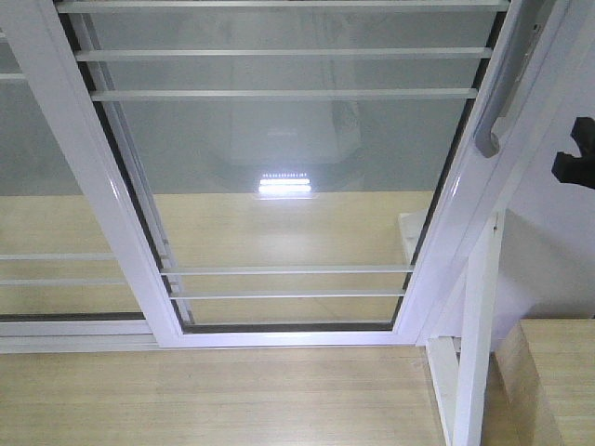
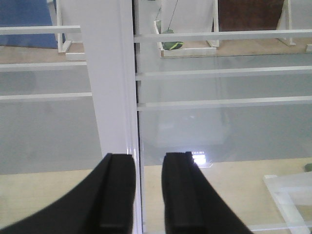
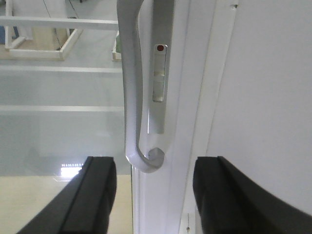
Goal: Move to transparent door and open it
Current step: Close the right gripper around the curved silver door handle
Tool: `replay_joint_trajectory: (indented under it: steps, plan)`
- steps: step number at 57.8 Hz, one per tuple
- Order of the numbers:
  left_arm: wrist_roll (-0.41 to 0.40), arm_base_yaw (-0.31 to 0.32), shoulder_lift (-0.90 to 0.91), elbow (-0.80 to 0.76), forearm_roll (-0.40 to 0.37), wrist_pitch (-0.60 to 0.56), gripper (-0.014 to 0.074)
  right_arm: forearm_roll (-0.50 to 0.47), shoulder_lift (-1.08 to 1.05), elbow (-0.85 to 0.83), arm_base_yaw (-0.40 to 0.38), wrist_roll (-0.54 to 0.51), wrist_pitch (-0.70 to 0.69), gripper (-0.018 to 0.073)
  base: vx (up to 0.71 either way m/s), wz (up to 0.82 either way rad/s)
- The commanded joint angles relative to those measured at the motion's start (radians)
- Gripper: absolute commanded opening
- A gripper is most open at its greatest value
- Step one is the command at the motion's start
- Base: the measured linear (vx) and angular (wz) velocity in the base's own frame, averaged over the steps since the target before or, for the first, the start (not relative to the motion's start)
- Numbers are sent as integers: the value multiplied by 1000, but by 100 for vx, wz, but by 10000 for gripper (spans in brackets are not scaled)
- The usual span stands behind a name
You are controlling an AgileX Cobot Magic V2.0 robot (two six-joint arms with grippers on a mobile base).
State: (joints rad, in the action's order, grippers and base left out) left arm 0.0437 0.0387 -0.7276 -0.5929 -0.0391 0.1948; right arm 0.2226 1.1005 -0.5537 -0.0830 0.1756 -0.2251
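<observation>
Right fingers [image 3: 95,195] were spread wide at the bottom of the right wrist view, gripping nothing. The lower curl of the grey pull handle [image 3: 131,97] sat in the gap between them, slightly left of centre, touching neither. Left fingers [image 2: 117,195] were parted by a narrow gap at the bottom centre of the left wrist view, also empty. The edge of a white frame upright [image 2: 109,87] lined up with that gap, but I couldn't tell how far behind it stood. The transparent door [image 1: 288,186] filled the middle of the front view, with the handle on its edge at the upper right and the handle-less panel [image 1: 46,186] overlapping at the left. Wooden floor [image 1: 232,400] ran along the bottom. My read: the drive-up looked done and the step in hand was pre-grasp on the handle, with the door apparently not yet opened. The next move called for pushing the right arm forward until the handle bar sat fully between the fingers. Then close on the straight section above the curl and drag sideways along the track, probably towards frame left. The latch plate [image 3: 158,87] beside the handle showed a red dot [image 3: 159,48]. That possibly meant locked, but I couldn't confirm, so any resistance on the pull needed watching. The left arm looked unneeded.
</observation>
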Motion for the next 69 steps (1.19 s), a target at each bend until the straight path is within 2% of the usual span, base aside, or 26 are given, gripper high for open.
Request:
replay_joint_trajectory:
  steps: [1,18,24,33,39,59,69]
  plan:
    - [2,3,-4,-31,-5,-99,323,20,41,-56,-4,32,-140,442,0,0]
    - [2,3,-62,-31,-5,-96,323,58,277,-288,-4,47,-162,431,0,0]
    - [2,3,-89,-31,-5,-96,323,103,345,-360,-4,119,-162,431,0,0]
    - [2,3,-112,-31,-5,-97,323,256,450,-460,-4,247,-167,431,0,0]
    - [2,3,-112,-31,-5,-97,323,309,509,-514,-5,302,-182,431,0,0]
    - [2,3,-112,-31,-5,-98,323,309,671,-669,-5,319,-182,426,0,0]
    - [2,3,-112,-31,-5,-98,323,309,707,-688,-5,326,-189,361,0,0]
